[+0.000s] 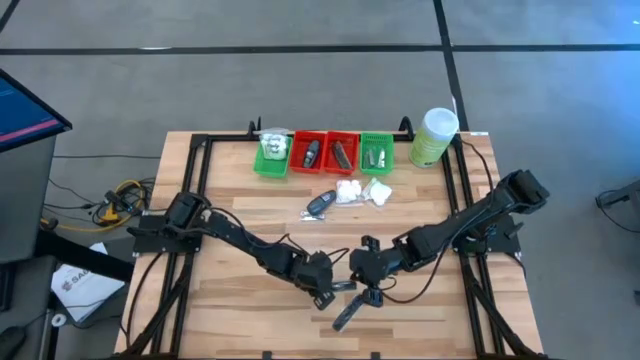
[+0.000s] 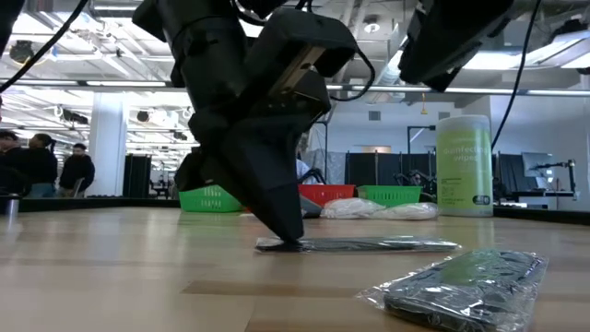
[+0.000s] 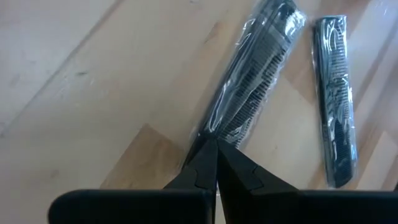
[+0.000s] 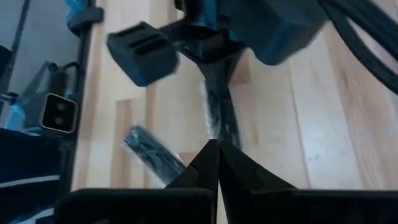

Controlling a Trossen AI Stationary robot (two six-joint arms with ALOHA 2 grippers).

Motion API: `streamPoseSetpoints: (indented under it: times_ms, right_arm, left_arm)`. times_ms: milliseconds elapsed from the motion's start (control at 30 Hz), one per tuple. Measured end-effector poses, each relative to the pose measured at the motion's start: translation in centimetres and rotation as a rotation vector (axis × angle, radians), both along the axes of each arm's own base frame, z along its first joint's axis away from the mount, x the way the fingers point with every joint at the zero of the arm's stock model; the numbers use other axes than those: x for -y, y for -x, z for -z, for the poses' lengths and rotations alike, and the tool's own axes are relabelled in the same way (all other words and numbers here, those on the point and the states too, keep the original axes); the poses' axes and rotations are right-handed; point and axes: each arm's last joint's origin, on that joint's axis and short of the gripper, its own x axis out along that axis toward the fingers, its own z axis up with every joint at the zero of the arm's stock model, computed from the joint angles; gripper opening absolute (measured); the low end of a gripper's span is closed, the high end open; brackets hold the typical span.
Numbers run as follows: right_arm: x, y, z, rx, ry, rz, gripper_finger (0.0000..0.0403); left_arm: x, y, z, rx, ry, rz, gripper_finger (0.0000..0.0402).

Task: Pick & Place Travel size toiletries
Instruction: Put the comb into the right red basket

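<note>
Two dark combs in clear wrappers lie flat on the table near its front edge. One comb [image 3: 249,81] lies between my two grippers. The other comb [image 3: 336,99] lies beside it, nearer the front edge [image 2: 461,286]. My left gripper [image 3: 216,148] is shut, with its tips down on one end of the first comb's wrapper. My right gripper [image 4: 217,146] is shut and hovers above the same comb's [image 4: 221,112] other end, clear of it. White packets [image 1: 362,192] and a black oval piece [image 1: 320,205] lie farther back. My left gripper presses its shut fingertips [image 2: 290,238] down on the wrapper's end [image 3: 208,134], slanting down from the table's left, roughly in line with the comb. The comb lies flat on the table [image 2: 359,245]. I cannot tell whether any film is caught between the tips.
Along the far edge stand a green tray [image 1: 270,155], two red trays [image 1: 326,152] and another green tray [image 1: 375,152]. A tall pale green canister [image 1: 433,135] stands to their right. People stand in the room behind the table.
</note>
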Motion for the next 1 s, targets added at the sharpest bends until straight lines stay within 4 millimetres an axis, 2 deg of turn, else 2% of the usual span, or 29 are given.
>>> streamPoseSetpoints:
  times_ms: [300,500,633,767,1000]
  right_arm:
    - [1.8,0.9,1.1,-0.152,0.178,-0.102,0.0000]
    - [3.1,0.4,1.1,-0.157,0.191,-0.069,0.0000]
    - [2.8,-0.2,1.4,-0.037,0.128,-0.065,0.0000]
    - [2.4,0.2,2.2,0.042,0.030,-0.032,0.0000]
    - [1.1,2.3,4.6,-0.021,0.033,-0.054,0.0000]
  left_arm:
    - [-0.8,-0.8,1.2,0.003,0.010,-0.032,0.0000]
    - [-1.0,-1.1,0.0,0.101,-0.025,-0.064,0.0000]
    - [-0.9,-1.2,-0.5,0.133,-0.020,-0.097,0.0000]
    - [-0.5,-1.1,-0.6,0.134,-0.022,-0.089,0.0000]
    - [0.0,-0.8,-0.2,0.116,-0.013,-0.107,0.0000]
